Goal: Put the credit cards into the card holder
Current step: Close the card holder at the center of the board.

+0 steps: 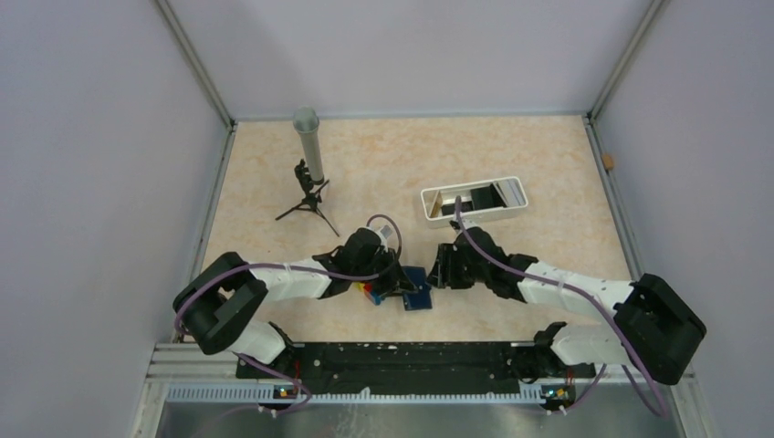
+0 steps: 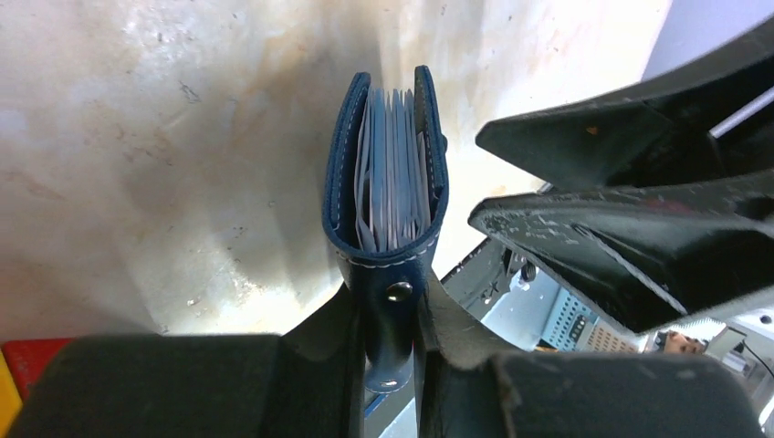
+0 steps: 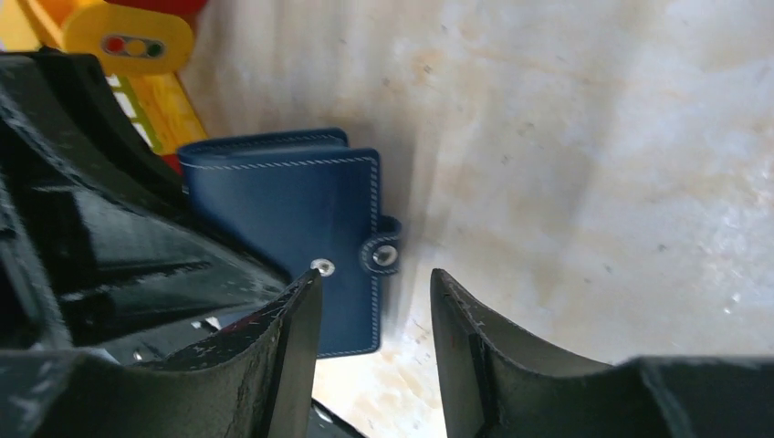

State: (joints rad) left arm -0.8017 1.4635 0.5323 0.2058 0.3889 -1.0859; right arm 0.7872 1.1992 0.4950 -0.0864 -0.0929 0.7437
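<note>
- Left gripper (image 2: 391, 351) clamps the card holder (image 2: 339, 192) at its strap end, likely steadying it.
- Right gripper (image 3: 374, 283) fingers apart beside snap stud (image 3: 384, 256), empty.
- Credit cards possibly inside; unclear.

No readable text, card holder (image 3: 292, 201) plain, yellow toy (image 3: 128, 41) apparently only coloured dots

The card holder (image 3: 292, 210) is dark blue with pale stitches and a shiny silver snap (image 3: 384, 256). Its slots (image 2: 392, 173) inside are pale blue-white. The counter (image 3: 593, 137) is cream with soft orange blotches. The toy brick (image 3: 128, 41) is yellow with red, yellow and green dots. The fingers (image 3: 292, 356) are black.
</note>
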